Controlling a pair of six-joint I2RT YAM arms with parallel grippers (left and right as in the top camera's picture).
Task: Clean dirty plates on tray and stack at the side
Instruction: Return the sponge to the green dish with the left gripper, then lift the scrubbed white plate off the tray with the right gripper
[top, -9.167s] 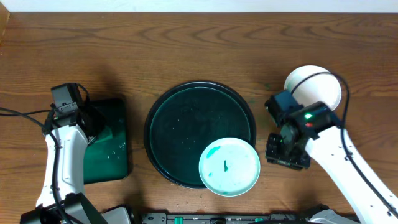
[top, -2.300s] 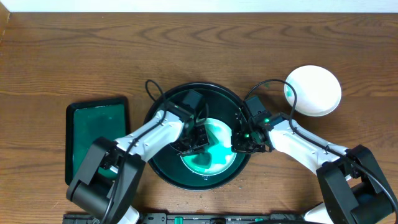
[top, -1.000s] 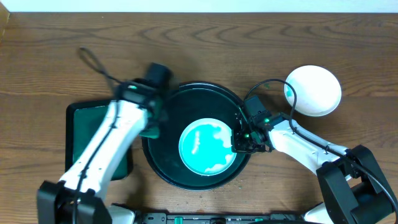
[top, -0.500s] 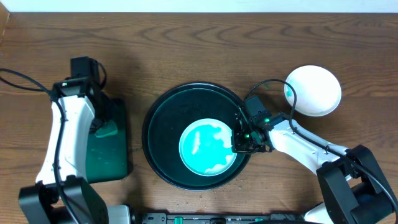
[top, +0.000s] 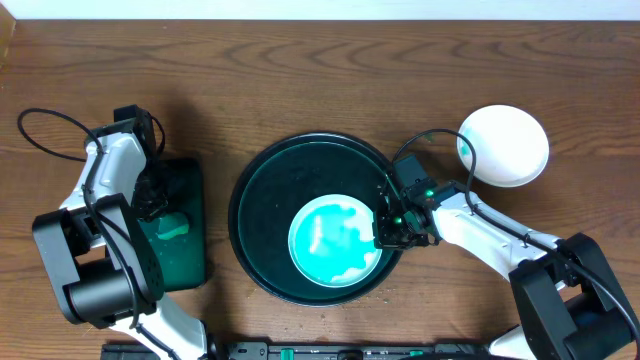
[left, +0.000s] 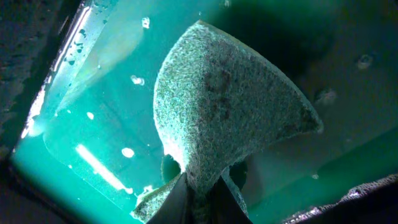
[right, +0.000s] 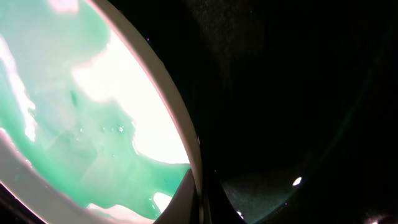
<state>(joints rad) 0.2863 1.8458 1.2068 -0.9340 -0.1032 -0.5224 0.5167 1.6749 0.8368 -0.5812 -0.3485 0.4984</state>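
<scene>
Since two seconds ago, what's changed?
Left gripper carried the cloth off the plate, left to the small tray, still pinching it. Right gripper stays clamped on the plate's rim; plate, round tray and side plate unmoved.

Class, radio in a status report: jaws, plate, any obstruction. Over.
Left jaws shut on cloth over rectangular tray. Right jaws pinching rim of smeared plate on round tray. Nothing blocking the plate.

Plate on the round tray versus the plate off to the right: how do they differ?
The tray plate is smeared teal-green; the side plate looks almost all white. The tray plate lies in the round tray, rim pinched by the right gripper; the side plate sits on the table, untouched. Both are round.
</scene>
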